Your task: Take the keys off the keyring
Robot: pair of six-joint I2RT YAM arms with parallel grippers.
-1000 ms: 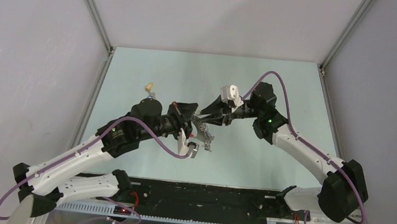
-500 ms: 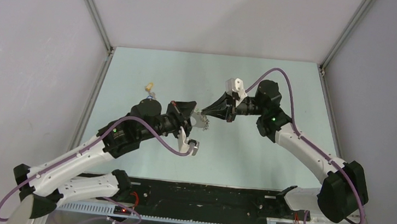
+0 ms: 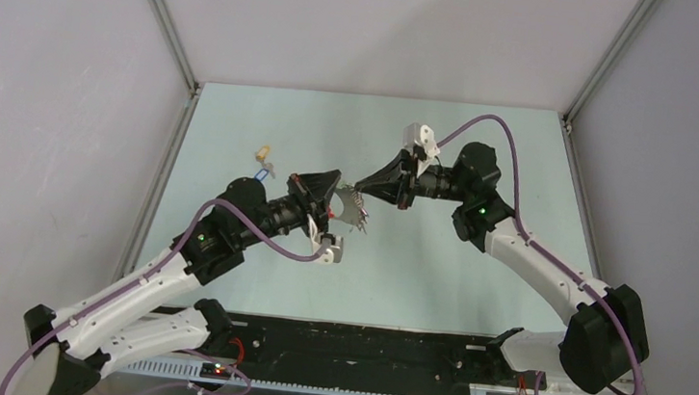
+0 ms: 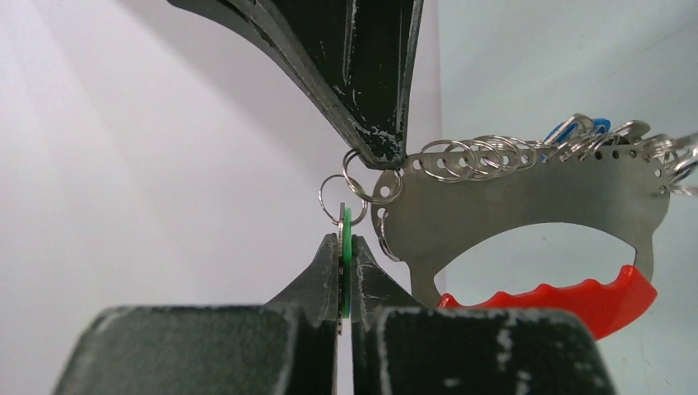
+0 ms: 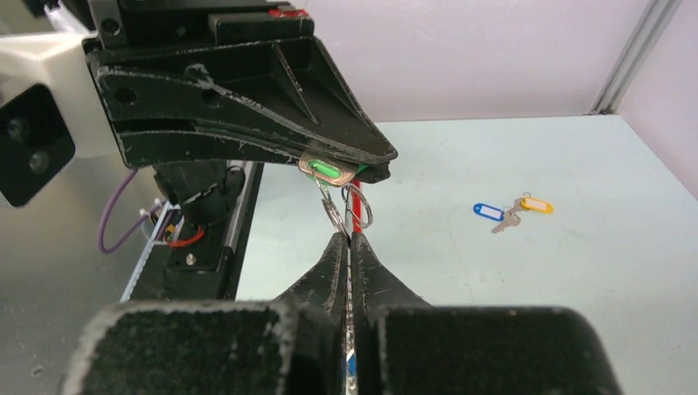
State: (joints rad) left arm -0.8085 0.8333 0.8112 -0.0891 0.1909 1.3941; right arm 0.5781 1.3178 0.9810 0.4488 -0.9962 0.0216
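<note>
Both grippers meet above the table's middle. My left gripper is shut on a green-tagged key, edge-on between its pads. That key's small split ring links to the keyring, a flat silver plate with a red band and several small rings along its top edge. My right gripper is shut on the keyring's corner, and its fingers come down from above in the left wrist view. More keys with blue tags hang behind the plate.
Two loose keys lie on the table at the far left, one with a blue tag and one with a yellow tag. The black base rail runs along the near edge. Grey walls enclose the table.
Both grippers have moved slightly toward the far side with the keyring between them. The dangling keys have swung up, and the left wrist has turned.
</note>
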